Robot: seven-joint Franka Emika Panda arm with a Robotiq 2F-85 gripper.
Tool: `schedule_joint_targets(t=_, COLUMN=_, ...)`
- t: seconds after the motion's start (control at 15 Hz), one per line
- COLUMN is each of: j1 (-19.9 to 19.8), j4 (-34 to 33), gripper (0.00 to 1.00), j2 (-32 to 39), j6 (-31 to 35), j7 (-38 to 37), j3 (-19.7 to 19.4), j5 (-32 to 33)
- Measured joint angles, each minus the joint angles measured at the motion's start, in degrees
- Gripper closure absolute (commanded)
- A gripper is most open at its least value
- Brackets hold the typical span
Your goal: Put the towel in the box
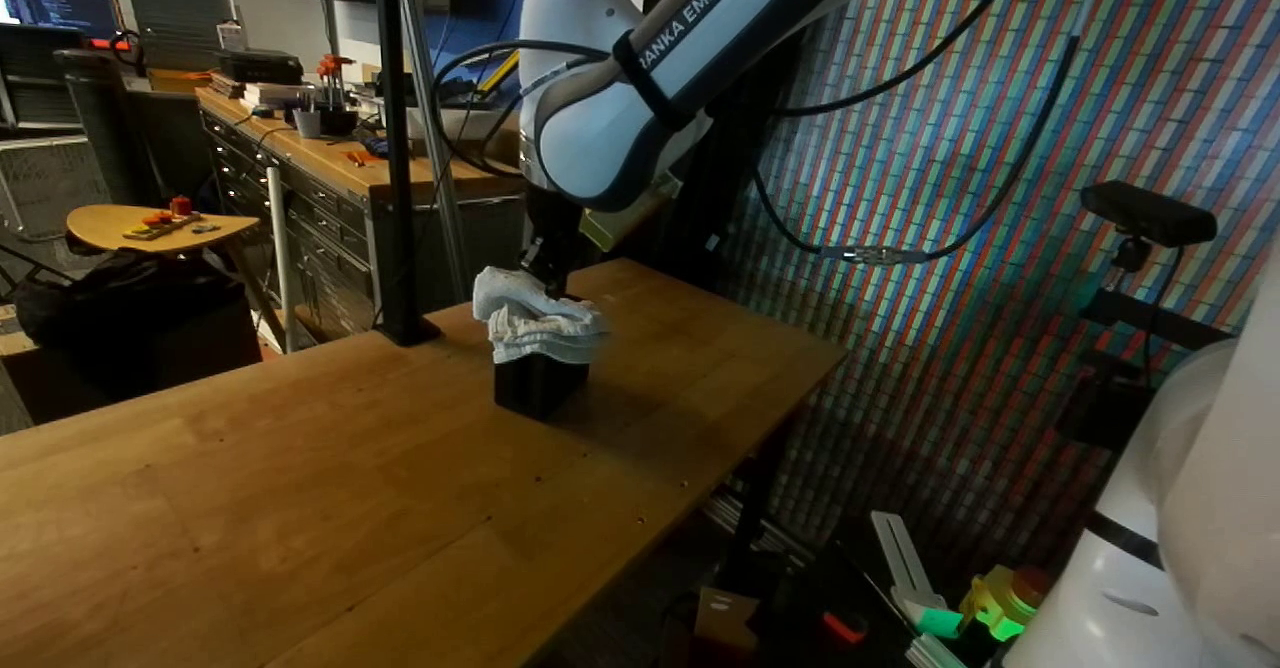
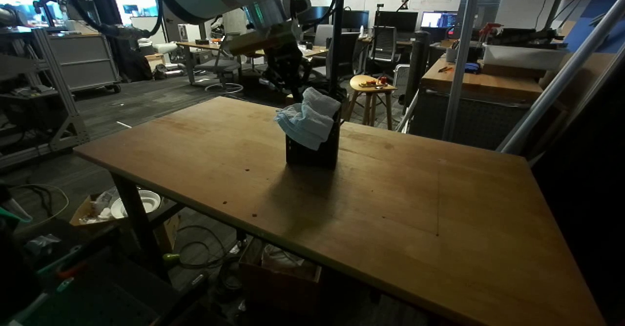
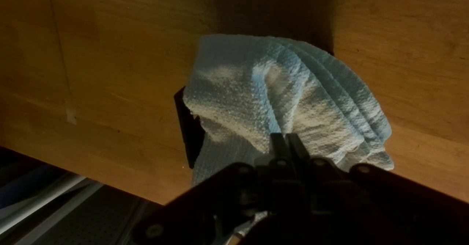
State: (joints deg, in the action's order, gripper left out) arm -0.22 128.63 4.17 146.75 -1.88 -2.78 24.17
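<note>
The towel (image 2: 312, 121) is just below the hand (image 3: 285, 138). It is pale blue and all bunched up. It sits at the top of the black box (image 1: 540, 386), and some folds hang out over the edges. You cannot see how much of it goes down inside. In the wrist view, a dark bit of the box peeks out beside the towel.

Your hand points down, and its tips meet the towel. Its two fingers (image 3: 298, 151) are close together, so it is narrow. You cannot tell if they pinch a bit of cloth.

The box stands upright under the hand, on the brown table (image 1: 300, 508). Above the hand, you see the big white arm (image 1: 690, 48) bending down to it.

Well apart from the hand, past the table, is a stool (image 1: 95, 220) with red and yellow things (image 1: 160, 224) on it. Also away from the hand, in an exterior view, you see a stripy wall (image 1: 900, 298).
</note>
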Motion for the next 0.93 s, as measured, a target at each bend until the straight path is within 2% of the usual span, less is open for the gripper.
schedule_joint_targets(t=0.53, j1=-2.13, j4=-5.69, gripper=0.91, j2=5.7, j6=1.31, j7=7.67, j3=-0.59, j5=-1.21)
schedule_joint_targets(t=0.93, j1=-3.6, j4=-9.4, gripper=0.91, j2=11.99, j6=1.87, j7=14.3, j3=-0.36, j5=-8.4)
